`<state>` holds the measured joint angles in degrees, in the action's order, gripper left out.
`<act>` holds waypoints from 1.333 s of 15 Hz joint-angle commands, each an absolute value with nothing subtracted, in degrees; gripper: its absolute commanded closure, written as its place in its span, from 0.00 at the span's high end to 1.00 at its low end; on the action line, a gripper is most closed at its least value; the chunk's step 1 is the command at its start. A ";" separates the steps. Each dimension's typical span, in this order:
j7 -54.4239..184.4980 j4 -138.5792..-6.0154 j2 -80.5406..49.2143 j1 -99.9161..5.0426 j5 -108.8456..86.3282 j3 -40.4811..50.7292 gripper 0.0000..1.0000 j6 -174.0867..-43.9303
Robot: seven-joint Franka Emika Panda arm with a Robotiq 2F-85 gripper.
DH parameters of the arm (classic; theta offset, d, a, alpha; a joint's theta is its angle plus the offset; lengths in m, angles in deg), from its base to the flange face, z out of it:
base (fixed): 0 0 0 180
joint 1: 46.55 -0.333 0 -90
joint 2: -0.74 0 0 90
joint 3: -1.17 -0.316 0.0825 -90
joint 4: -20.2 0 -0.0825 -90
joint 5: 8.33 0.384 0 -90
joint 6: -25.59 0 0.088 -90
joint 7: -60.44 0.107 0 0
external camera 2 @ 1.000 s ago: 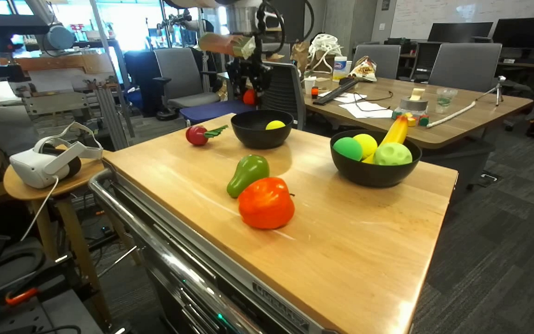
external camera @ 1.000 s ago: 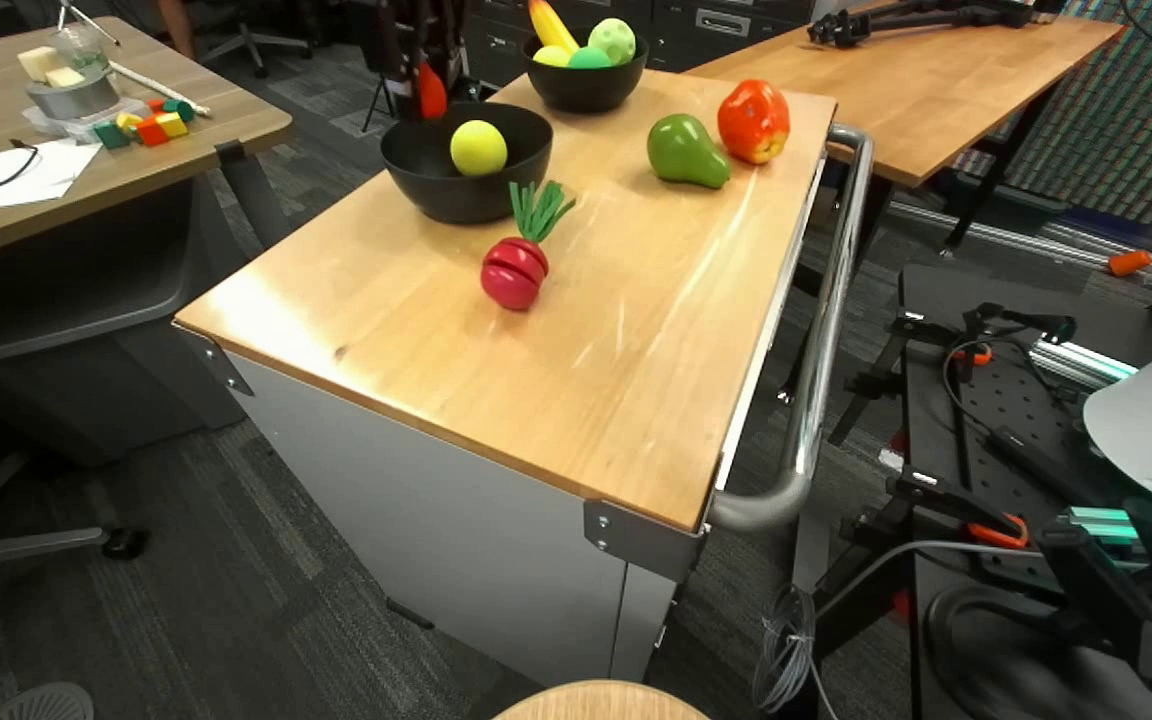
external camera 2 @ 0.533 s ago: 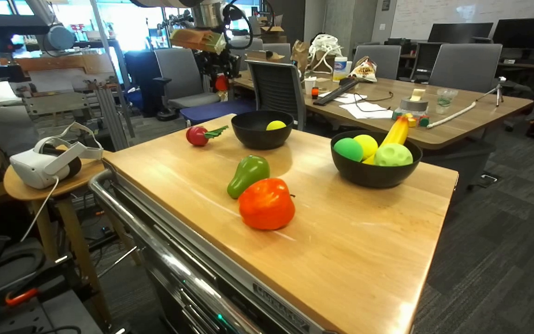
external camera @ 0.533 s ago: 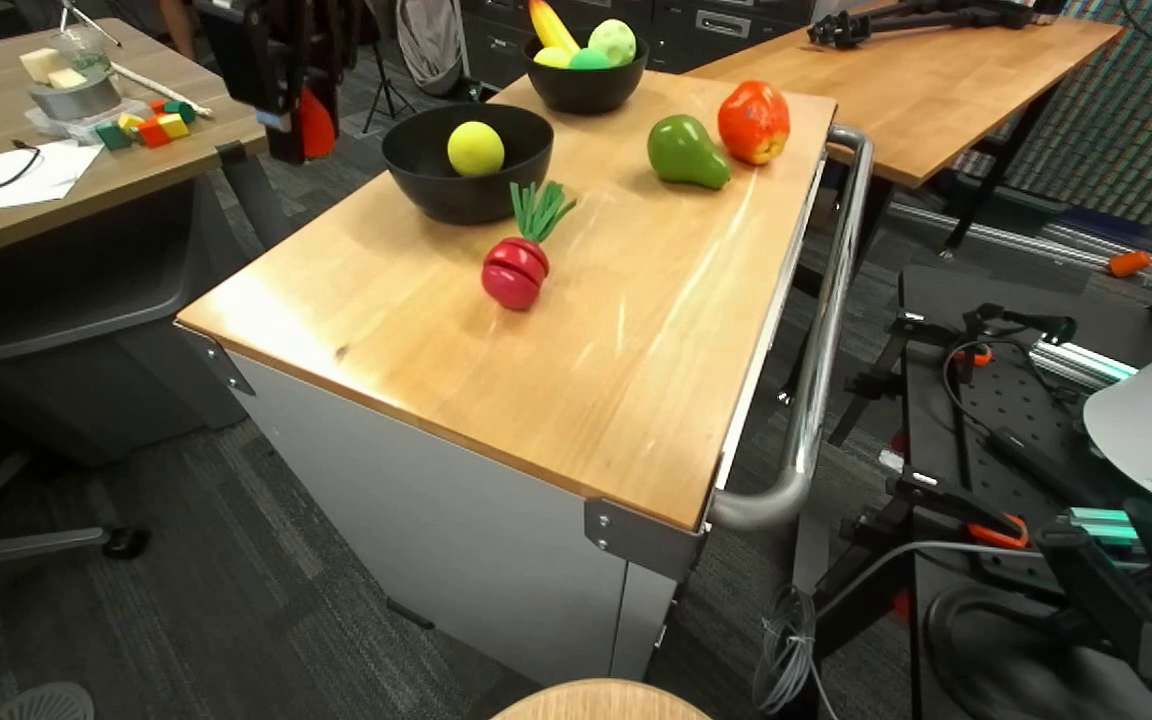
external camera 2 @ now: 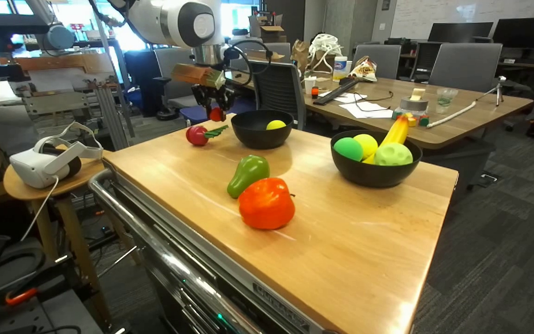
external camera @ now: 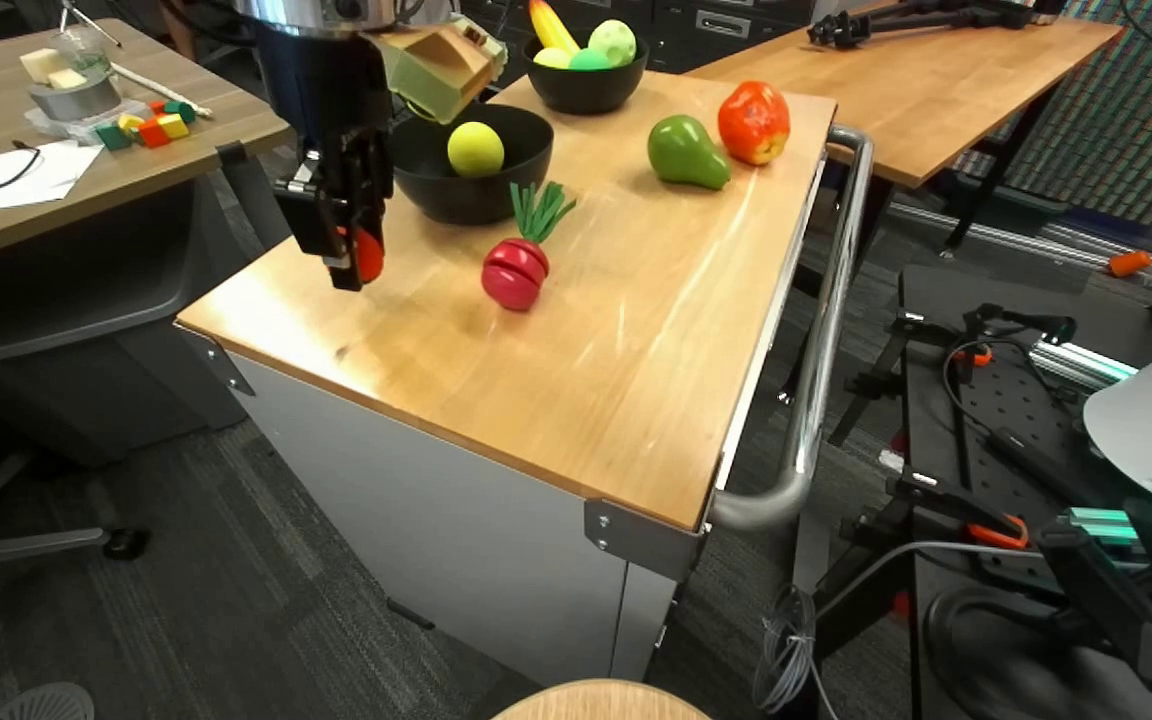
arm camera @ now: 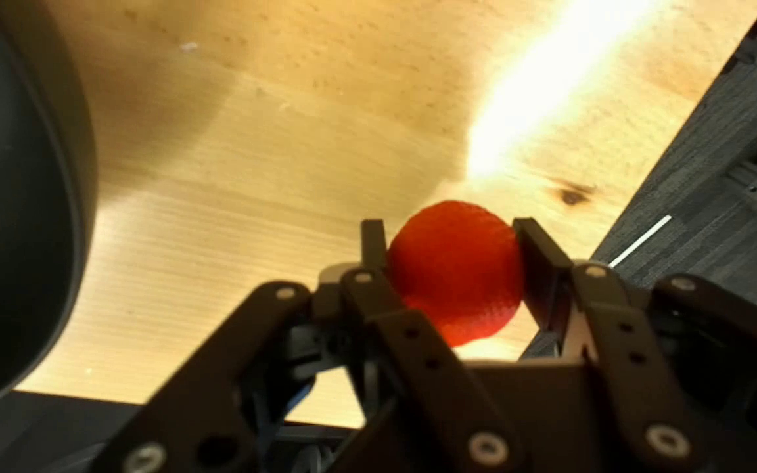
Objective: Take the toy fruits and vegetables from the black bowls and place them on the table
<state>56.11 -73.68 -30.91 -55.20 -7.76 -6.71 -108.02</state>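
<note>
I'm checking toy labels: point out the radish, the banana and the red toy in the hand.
Radish [external camera: 517, 266]: in an exterior view, on its red body.
Banana [external camera 2: 395, 133]: in an exterior view, on its yellow side.
Red toy [arm camera: 455, 270]: in the wrist view, on its camera-facing side.

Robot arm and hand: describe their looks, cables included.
The arm is white and rounded, with a silver wrist, looping black cables and a tan-and-green block. The hand is black, with jointed linkages, pale round bolt heads and blocky fingertips.

Windows [external camera 2: 238, 17] blazing bright, grey office chairs [external camera 2: 465, 69] standing around, whiteboard [external camera 2: 471, 10] behind dark monitors [external camera 2: 529, 39], charcoal carpet [external camera 2: 503, 232] below!
</note>
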 commanded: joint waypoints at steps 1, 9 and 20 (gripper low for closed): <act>54.92 -72.88 -31.32 -55.29 -8.44 -6.67 0.74 -107.34; 53.66 -71.15 -27.60 -55.12 -11.75 -5.06 1.00 -106.33; 59.10 -70.39 -24.69 -49.36 -15.45 3.13 1.00 -107.18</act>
<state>58.89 -70.53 -24.70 -49.92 -15.07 3.84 -107.37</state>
